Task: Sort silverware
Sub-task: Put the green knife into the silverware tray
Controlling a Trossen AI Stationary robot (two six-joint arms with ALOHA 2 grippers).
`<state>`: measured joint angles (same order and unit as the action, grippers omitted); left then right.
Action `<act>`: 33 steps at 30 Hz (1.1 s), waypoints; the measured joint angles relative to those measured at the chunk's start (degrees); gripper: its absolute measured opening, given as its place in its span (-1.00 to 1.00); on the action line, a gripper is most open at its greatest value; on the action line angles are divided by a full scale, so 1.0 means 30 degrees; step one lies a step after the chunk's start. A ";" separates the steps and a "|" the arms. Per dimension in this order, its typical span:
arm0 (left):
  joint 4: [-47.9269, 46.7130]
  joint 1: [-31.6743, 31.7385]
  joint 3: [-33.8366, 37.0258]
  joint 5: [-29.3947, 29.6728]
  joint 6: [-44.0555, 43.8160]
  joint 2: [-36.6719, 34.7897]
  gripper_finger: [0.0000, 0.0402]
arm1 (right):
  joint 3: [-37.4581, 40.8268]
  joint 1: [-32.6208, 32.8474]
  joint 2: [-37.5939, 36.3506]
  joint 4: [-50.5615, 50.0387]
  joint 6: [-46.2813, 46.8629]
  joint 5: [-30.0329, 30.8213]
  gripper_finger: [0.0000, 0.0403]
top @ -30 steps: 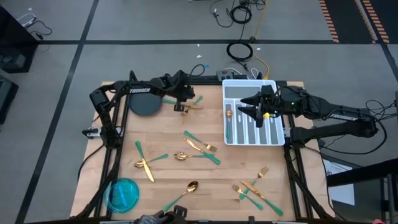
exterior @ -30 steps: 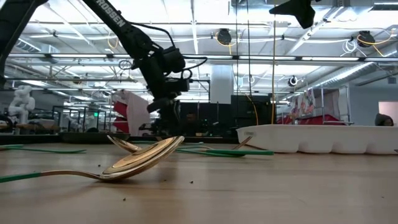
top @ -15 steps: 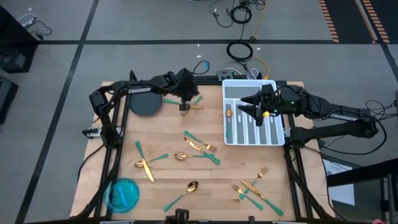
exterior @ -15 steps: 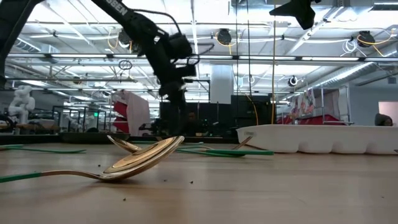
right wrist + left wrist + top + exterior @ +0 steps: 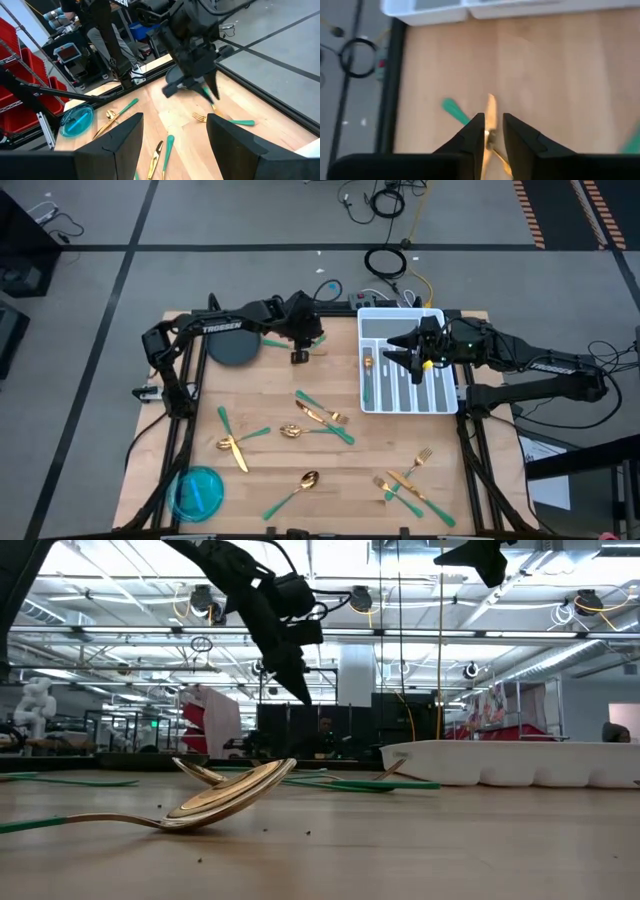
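My left gripper (image 5: 300, 353) hangs above the far part of the table, left of the white divided tray (image 5: 440, 395). It is empty and opening above a gold-headed piece of silverware (image 5: 491, 112); which kind I cannot tell. A fork (image 5: 202, 117) with a green handle lies on the wood below it. Other green-handled pieces lie scattered over the table's middle (image 5: 320, 415) and near part (image 5: 405, 480). A spoon (image 5: 225, 795) rests on its bowl close to the low camera. My right gripper (image 5: 172, 145) waits open above the tray. My left gripper holds nothing between its two fingers. They come slanting down from above and are well above the piece. It lies on the table. Its handle is hidden.
A dark round plate (image 5: 232, 348) lies at the far left and a blue dish (image 5: 197, 492) at the near left corner. One piece (image 5: 367, 370) lies in the tray's left compartment. A person's legs (image 5: 105, 35) show beyond the table in the right wrist view.
My left gripper has risen from the table and rolled a little, drifting slightly toward the tray. The gold piece that lay beside the fork has stayed on the wood. The fork has stayed where it was.
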<state>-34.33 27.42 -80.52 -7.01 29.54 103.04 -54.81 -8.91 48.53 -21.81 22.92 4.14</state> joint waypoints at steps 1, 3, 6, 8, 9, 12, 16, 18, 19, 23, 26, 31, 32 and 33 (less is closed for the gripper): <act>-0.0899 0.0054 -0.0213 -0.0397 0.0198 0.0000 -0.55 | 0.0000 0.0000 0.0000 0.0004 0.0000 0.0007 0.05; -0.2721 0.0209 -0.0632 -0.1096 0.0659 0.0000 -0.47 | 0.0000 0.0000 0.0000 0.0011 -0.0007 0.0007 0.05; -0.4042 0.0501 -0.0863 -0.1211 0.1712 -0.0015 -0.34 | 0.0000 0.0000 0.0000 0.0018 -0.0176 0.0007 0.05; -0.4265 0.0846 -0.0856 -0.1209 0.1841 0.0168 -0.26 | 0.0000 0.0000 0.0000 0.0024 -0.0254 0.0007 0.05; -0.4043 0.1081 -0.0856 -0.1247 0.1733 0.0333 -0.22 | 0.0000 0.0000 0.0000 0.0031 -0.0284 0.0007 0.05; -0.3969 0.1811 -0.0856 -0.1825 0.1434 0.1077 -0.16 | 0.0000 0.0000 0.0000 0.0033 -0.0293 0.0007 0.05; -0.3713 0.2926 -0.0841 -0.4448 0.1352 0.2183 -0.15 | 0.0000 0.0000 0.0000 0.0026 -0.0341 0.0007 0.06; -0.3670 0.3404 -0.0841 -0.5656 0.1311 0.2409 -0.15 | 0.0000 0.0000 0.0000 0.0026 -0.0277 0.0007 0.06; -0.3627 0.3585 -0.0803 -0.5814 0.1436 0.2446 -0.15 | 0.0000 0.0000 0.0000 0.0025 -0.0200 0.0007 0.05; -0.2381 0.4157 0.0021 -0.6684 0.1886 0.2308 -0.15 | 0.0000 0.0000 0.0000 0.0025 -0.0011 0.0017 0.05; -0.0401 0.4285 0.0825 -0.7282 0.1916 0.1849 -0.15 | 0.0000 -0.0046 0.0000 0.0024 0.0137 0.0295 0.05; 0.2941 0.4219 0.3277 -0.7315 0.1820 0.1064 -0.15 | 0.0000 -0.0337 0.0006 0.0033 0.0220 0.0663 0.05; 0.3413 0.4204 0.3839 -0.7266 0.1824 0.0835 -0.15 | 0.0000 -0.0423 0.0000 0.0033 0.0226 0.0663 0.05; 0.3900 0.4175 0.4357 -0.7134 0.1829 0.0632 -0.15 | 0.0000 -0.0495 0.0007 0.0033 0.0303 0.0663 0.05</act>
<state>-22.63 39.94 -67.45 -28.41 35.02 104.94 -54.81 -10.39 48.56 -21.71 23.83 6.13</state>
